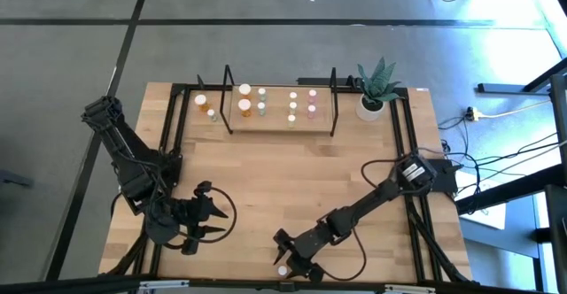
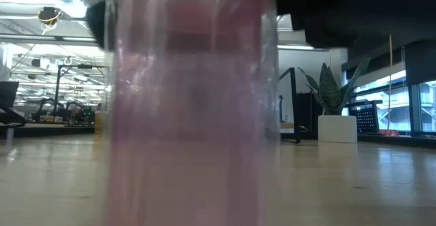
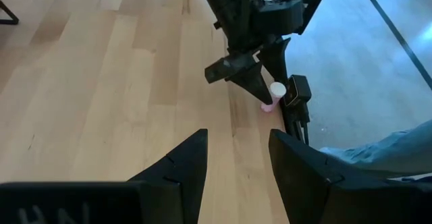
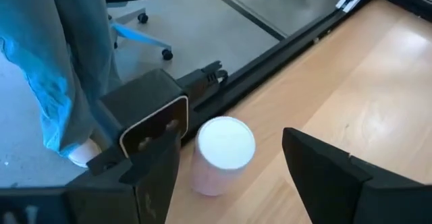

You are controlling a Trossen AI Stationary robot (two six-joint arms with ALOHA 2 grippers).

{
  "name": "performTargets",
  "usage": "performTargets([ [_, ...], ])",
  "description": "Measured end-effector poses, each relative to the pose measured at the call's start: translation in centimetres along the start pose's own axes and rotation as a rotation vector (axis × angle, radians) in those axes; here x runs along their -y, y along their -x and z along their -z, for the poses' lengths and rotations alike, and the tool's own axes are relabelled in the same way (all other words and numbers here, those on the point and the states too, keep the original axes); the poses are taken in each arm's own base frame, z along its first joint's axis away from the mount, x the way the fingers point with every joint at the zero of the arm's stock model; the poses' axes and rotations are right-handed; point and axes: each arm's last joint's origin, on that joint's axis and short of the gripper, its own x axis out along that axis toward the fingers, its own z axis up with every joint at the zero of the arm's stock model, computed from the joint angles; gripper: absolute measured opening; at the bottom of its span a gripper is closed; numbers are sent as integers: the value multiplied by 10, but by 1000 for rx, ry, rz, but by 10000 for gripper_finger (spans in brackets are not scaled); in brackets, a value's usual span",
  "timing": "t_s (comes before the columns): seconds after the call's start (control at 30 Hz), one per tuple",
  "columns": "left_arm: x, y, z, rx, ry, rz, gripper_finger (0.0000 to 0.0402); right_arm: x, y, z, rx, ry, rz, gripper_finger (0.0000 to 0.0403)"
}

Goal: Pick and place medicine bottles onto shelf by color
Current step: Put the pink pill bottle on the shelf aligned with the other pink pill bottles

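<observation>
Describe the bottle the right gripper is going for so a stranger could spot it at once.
Start at the wooden table's near edge, opposite the shelf. The right gripper hangs there, open, around a pink bottle with a white cap. It stands alone; every other bottle is by the shelf.

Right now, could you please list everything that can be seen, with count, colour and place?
Small pink medicine bottle with white round cap: one, at the table's near edge, standing between the right end effector's fingers.
Small bottles with white caps on the shelf: about nine, orange, green, pink and whitish; exact count unclear.
Low shelf with light wooden board and black metal loops: one, far side of the table.
Green plant in white pot: one, far right corner.
Light wooden table: one.
Person's blue-clad leg: beside the table's near edge.
Left end effector: open, empty, near left.
Right end effector: open around the pink bottle.
</observation>
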Motion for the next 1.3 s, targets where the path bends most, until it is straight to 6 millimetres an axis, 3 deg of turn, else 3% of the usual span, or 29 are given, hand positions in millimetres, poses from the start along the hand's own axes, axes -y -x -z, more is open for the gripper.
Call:
performTargets([
  [0.27,0,0,0,0,4,0,151,0,-3,2,8,22,9,252],
  [0.83,0,0,0,0,4,0,151,0,-3,2,11,18,4,126],
  [1.0,0,0,0,0,4,-1,151,0,-3,2,10,7,8,120],
  [1.3,0,0,0,0,4,-1,151,8,-2,-8,34,-137,195,117],
])
